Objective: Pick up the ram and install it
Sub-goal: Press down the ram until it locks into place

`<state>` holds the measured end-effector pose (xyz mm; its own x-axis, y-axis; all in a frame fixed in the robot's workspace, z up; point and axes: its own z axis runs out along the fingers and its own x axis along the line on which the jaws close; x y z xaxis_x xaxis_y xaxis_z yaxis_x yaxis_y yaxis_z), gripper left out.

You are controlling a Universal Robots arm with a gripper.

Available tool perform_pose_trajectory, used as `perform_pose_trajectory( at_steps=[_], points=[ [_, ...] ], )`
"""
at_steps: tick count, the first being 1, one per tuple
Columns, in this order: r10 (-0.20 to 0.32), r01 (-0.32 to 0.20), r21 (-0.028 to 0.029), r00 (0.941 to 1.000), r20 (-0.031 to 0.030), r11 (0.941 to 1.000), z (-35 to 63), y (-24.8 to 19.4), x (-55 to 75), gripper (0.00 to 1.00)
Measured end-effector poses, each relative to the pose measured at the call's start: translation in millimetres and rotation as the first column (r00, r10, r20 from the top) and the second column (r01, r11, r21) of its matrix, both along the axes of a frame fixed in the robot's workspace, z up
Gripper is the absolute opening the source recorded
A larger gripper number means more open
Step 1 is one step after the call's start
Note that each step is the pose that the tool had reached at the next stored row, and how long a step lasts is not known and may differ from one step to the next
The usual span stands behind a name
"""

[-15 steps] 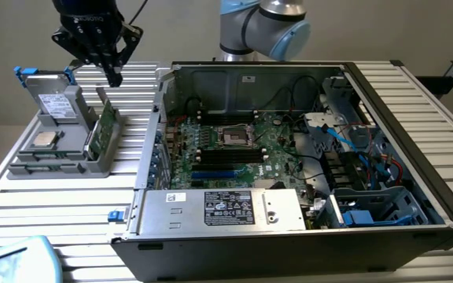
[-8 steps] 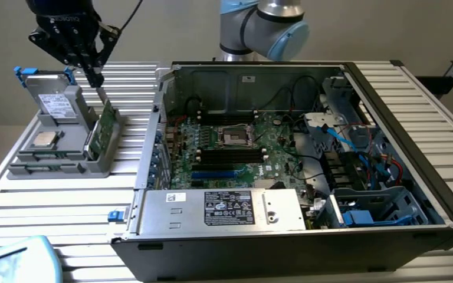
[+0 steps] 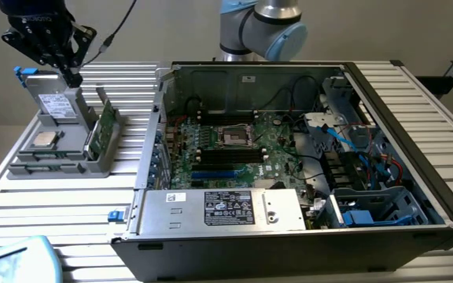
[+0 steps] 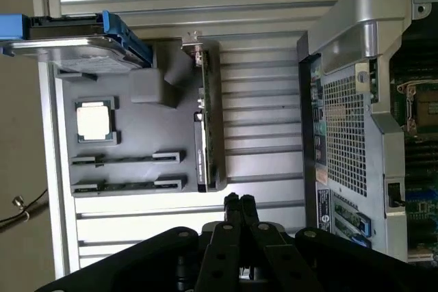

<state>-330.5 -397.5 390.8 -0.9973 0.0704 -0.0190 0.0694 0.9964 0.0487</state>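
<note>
Gripper shut, empty, near tray; ram seemingly slotted there.

Gripper closed, gray tray w/ CPU, ram in slots, PC case beside

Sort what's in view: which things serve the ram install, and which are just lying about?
Job: ram, slots, motherboard, end effector.
Lying about: processor, hard drive, card, power supply.
</note>
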Motion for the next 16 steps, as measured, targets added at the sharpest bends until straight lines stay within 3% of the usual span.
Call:
perform_pose_trajectory(
  at_steps=[13, 16],
  points=[
    [0.0, 0.0, 0.0001, 1.0, 0.0, 1.0, -0.4, 0.3, -59.0, 0.11],
    [0.0, 0.0, 0.0, 1.0, 0.0, 1.0, -0.3, 0.3, -60.9, 0.11]
  ],
)
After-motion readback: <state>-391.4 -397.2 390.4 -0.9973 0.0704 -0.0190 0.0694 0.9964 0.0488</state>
